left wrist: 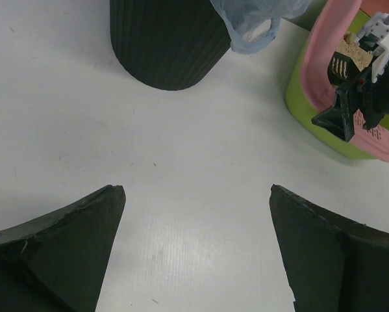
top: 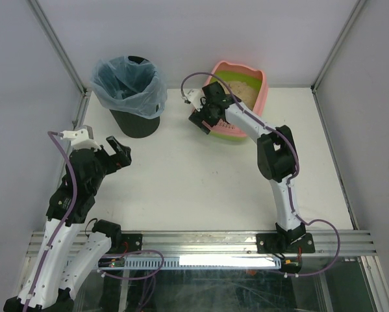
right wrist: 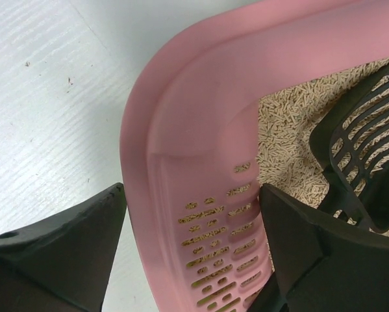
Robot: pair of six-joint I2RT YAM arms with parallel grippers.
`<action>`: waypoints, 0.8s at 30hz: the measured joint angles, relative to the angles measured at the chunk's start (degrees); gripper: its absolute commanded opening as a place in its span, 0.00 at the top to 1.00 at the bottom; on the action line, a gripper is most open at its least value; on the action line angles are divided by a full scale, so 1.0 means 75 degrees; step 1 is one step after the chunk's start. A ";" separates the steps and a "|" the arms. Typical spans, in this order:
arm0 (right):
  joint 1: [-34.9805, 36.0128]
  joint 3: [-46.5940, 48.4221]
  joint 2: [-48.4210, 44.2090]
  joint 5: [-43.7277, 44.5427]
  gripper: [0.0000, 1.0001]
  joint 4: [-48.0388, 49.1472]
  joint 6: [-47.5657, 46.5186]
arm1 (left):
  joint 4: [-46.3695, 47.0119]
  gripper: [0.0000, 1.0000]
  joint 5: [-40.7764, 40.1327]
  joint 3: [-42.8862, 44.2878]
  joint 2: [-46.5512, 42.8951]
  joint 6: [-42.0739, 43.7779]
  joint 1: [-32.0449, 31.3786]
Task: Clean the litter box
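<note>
zero scooping looks done yet — we see the scoop [right wrist: 366,149] lying in the litter box [top: 264,97] at the table's [top: 200,175] far edge, right gripper [right wrist: 191,192] spread over its ledge [right wrist: 213,240], left gripper [left wrist: 197,192] spread, empty.

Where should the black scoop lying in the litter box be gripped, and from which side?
Take the scoop by its narrow handle below the slotted head, coming down from above inside the litter box. The head is wide and curved; the handle looks slim enough for the right claw, likely closing across it.
</note>
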 measured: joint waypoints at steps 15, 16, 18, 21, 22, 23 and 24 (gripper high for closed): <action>0.0178 -0.2588 -0.1373 0.0009 0.24 0.1676 0.0006 | 0.0000 0.01 -0.0006 0.0000 0.0082 0.0003 0.0000; 0.0239 -0.2739 -0.1472 0.0041 0.24 0.1719 0.0038 | 0.0000 0.01 -0.0006 0.0000 0.0082 0.0003 0.0000; 0.0385 -0.3075 -0.1702 0.0114 0.25 0.1807 0.0125 | 0.0000 0.01 -0.0006 0.0000 0.0085 0.0003 0.0000; 0.0670 -0.3590 -0.2060 0.0239 0.25 0.1947 0.0291 | 0.0000 0.01 -0.0006 0.0000 0.0082 0.0003 0.0000; 0.0784 -0.3794 -0.2200 0.0289 0.25 0.2011 0.0361 | 0.0000 0.01 -0.0006 0.0000 0.0082 0.0003 0.0003; 0.0895 -0.3975 -0.2328 0.0332 0.25 0.2066 0.0434 | 0.0000 0.01 -0.0006 0.0000 0.0085 0.0003 0.0003; 0.1020 -0.4162 -0.2471 0.0388 0.25 0.2113 0.0510 | 0.0000 0.01 -0.0006 0.0000 0.0082 0.0003 0.0012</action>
